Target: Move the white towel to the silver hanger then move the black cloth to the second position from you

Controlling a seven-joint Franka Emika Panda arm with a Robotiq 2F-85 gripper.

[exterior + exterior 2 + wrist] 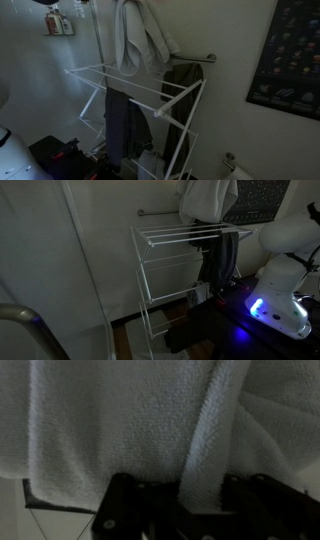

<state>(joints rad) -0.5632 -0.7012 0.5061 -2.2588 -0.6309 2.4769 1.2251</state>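
The claw point(200, 498) is pressed together on a fold of the white towel point(120, 420). In the wrist view a thick ridge of terry runs down between its two dark fingers, and cloth fills almost everything beyond them. The claw itself cannot be made out in either exterior view.

The rest of the towel hangs straight below the claw in a bunched column, clear of the top rails of the drying rack point(125, 80) underneath it.

Just behind the towel's lower half and off to one side is the silver hanger point(197, 57) on the wall. The stretch of rod that shows is bare. Whether the towel touches it I cannot tell.

Lower and farther from the claw, the black cloth point(118, 125) hangs limp inside the rack. A green cloth point(183, 88) is draped over the rack's far end, below the rod.

The first step looks to be in hand: the towel is lifted but does not seem to be laid over the hanger. The next move likely calls for carrying the pinched fold up and across the rod, so that enough cloth falls on each side to balance before the claw lets go. The black cloth has not been handled yet.
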